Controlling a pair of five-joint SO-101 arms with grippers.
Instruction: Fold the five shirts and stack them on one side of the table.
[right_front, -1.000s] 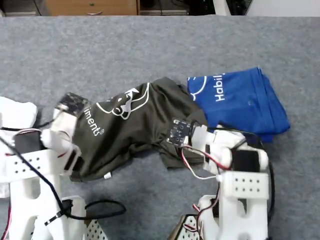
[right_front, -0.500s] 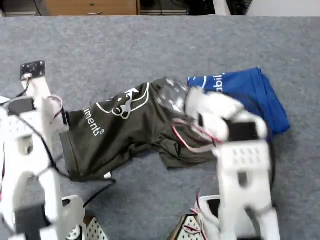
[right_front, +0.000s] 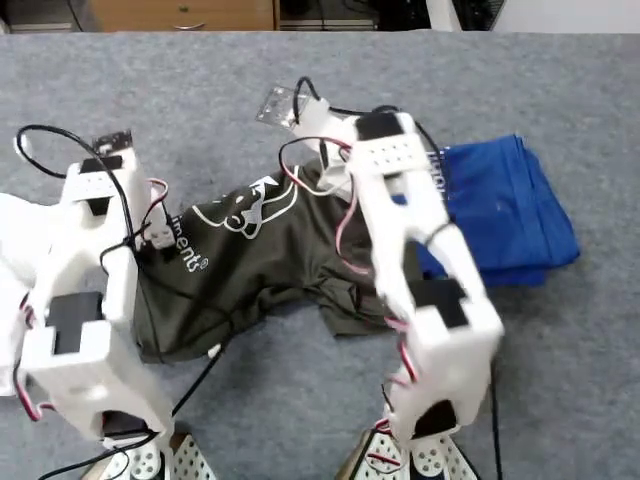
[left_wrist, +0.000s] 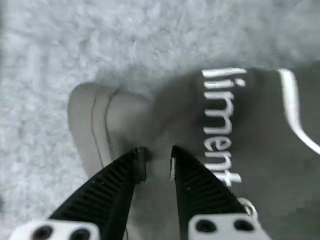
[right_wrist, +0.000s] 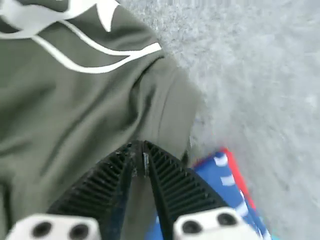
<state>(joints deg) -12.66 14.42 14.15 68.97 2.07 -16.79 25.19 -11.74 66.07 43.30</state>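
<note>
An olive shirt (right_front: 250, 265) with white print lies crumpled in the middle of the grey table. My left gripper (right_front: 150, 237) is at the shirt's left edge. In the left wrist view the gripper (left_wrist: 155, 162) has its fingers drawn close with a fold of the olive shirt (left_wrist: 240, 125) between the tips. My right gripper (right_front: 325, 180) is at the shirt's far right corner. In the right wrist view the gripper (right_wrist: 139, 155) is shut on an edge of the olive shirt (right_wrist: 65, 100). A folded blue shirt (right_front: 500, 210) lies to the right, its corner (right_wrist: 220, 170) beside the gripper.
White cloth (right_front: 20, 215) lies at the table's left edge, partly behind the left arm. Bare grey table (right_front: 180, 90) stretches across the far side and the front right. Wooden furniture (right_front: 180, 14) stands beyond the far edge.
Both arms have moved somewhat toward the table's far side. The left gripper now sits at the left edge, the right at the far right corner. The shirt's shape is unchanged.
</note>
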